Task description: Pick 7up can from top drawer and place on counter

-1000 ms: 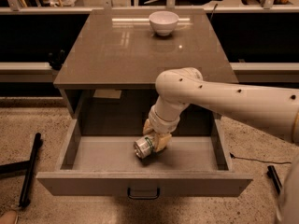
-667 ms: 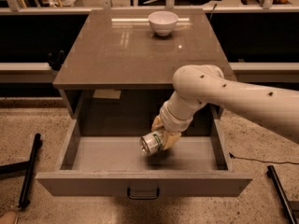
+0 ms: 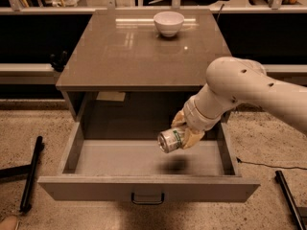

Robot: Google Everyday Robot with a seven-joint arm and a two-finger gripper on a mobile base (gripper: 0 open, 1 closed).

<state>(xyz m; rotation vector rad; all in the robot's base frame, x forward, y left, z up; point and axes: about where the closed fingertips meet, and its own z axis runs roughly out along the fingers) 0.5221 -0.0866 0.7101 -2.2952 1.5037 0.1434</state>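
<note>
The 7up can [image 3: 171, 140] is held on its side in my gripper [image 3: 183, 133], its shiny metal end facing the camera. The gripper is shut on it and holds it in the air above the right part of the open top drawer [image 3: 148, 188]. The can's shadow lies on the drawer floor below. My white arm [image 3: 240, 87] comes in from the right. The glossy grey-brown counter [image 3: 139, 49] lies above and behind the drawer.
A white bowl [image 3: 169, 23] stands at the back of the counter. A paper label [image 3: 111, 97] sits inside the cabinet at the back left. Black bars [image 3: 31, 174] lie on the speckled floor at left, another bar [image 3: 289, 195] and a cable at right.
My gripper has lifted the 7up can off the drawer floor and moved it up and to the right. The arm has swung to the right.
</note>
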